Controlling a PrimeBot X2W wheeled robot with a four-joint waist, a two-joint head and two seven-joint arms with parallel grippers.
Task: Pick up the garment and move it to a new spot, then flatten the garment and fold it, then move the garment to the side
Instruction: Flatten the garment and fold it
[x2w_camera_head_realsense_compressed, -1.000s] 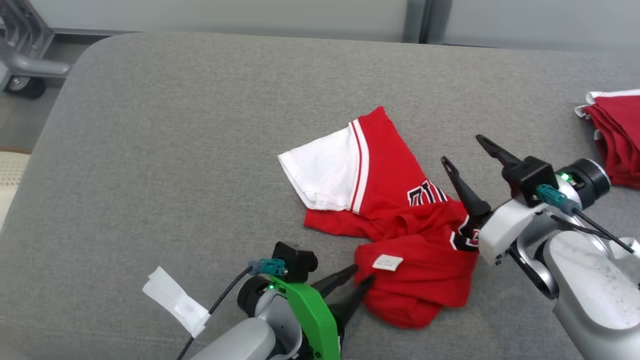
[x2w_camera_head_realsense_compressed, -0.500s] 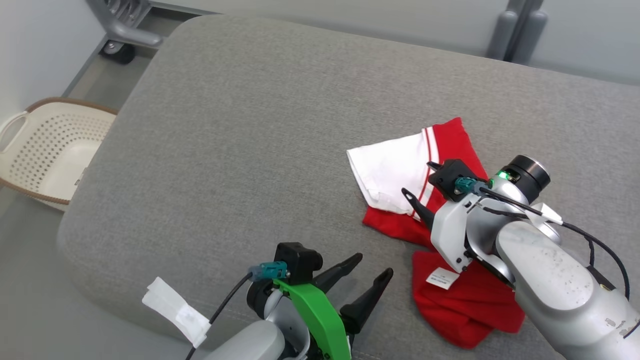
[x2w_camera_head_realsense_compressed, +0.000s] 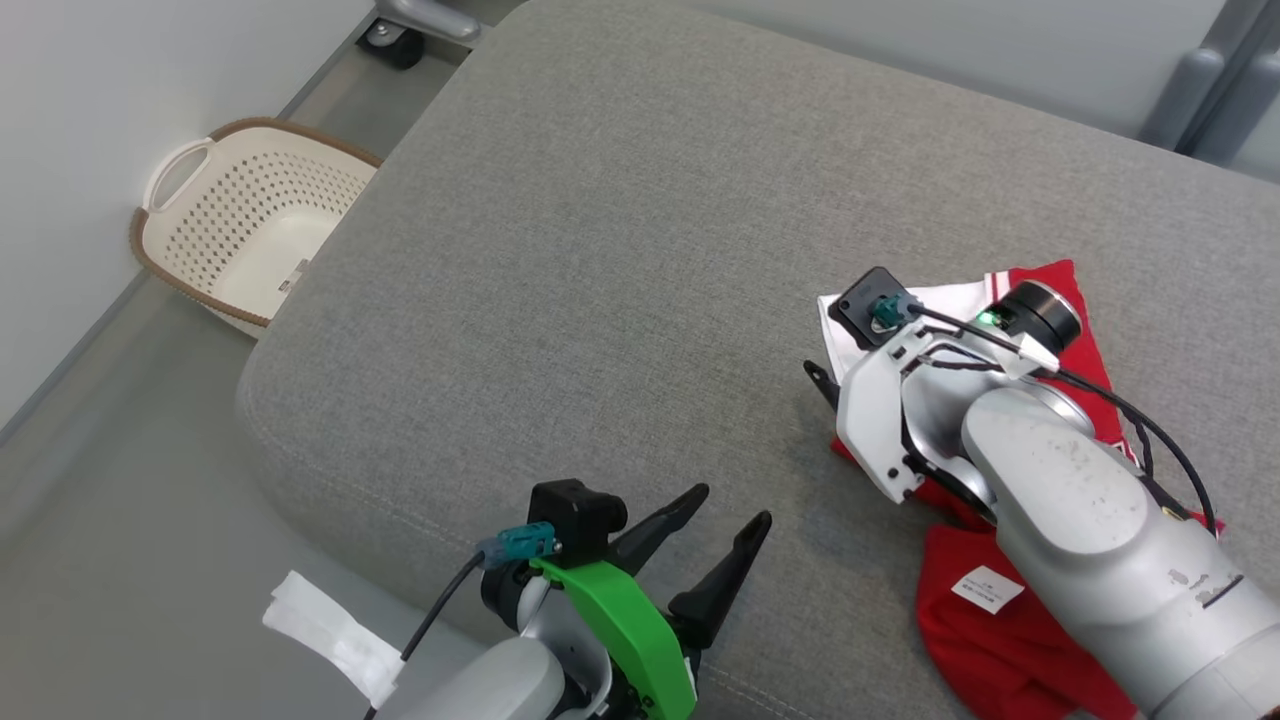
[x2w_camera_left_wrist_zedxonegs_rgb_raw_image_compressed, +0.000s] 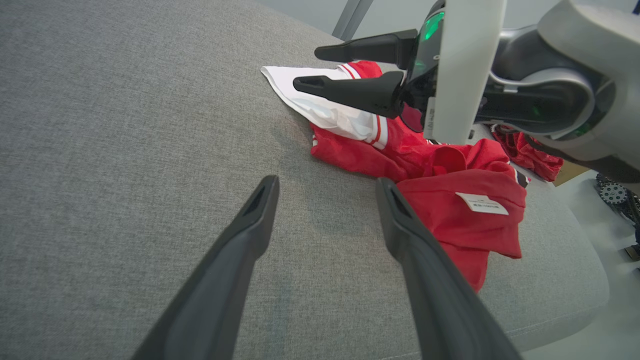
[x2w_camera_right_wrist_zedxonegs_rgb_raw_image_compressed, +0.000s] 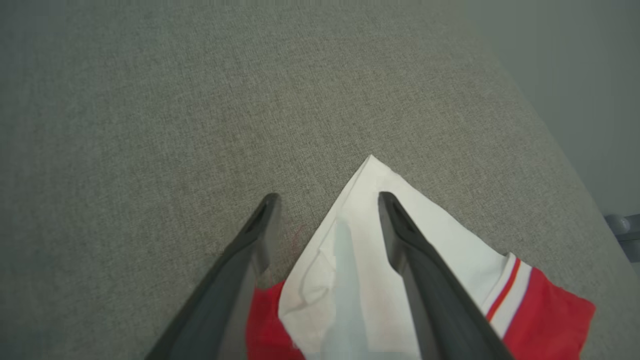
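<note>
We see the crumpled red jersey shirt with a white sleeve (x2w_camera_head_realsense_compressed: 965, 640) lying on the grey padded fabric worktop (x2w_camera_head_realsense_compressed: 620, 250), near its right front corner, with a small white label (x2w_camera_left_wrist_zedxonegs_rgb_raw_image_compressed: 482, 203) facing up on the red folds. Our left tool (x2w_camera_left_wrist_zedxonegs_rgb_raw_image_compressed: 326, 181) has its two dark fingers spread apart and holds nothing. It points over bare grey fabric just beside the shirt's red edge. Our right tool (x2w_camera_right_wrist_zedxonegs_rgb_raw_image_compressed: 327, 195) is also spread wide and empty, poised at the corner of the white sleeve, with one finger above the sleeve and the other above the worktop. We cannot tell whether it touches the cloth. A cream perforated plastic laundry basket (x2w_camera_head_realsense_compressed: 215, 215) stands on the floor beyond the worktop's left end.
</note>
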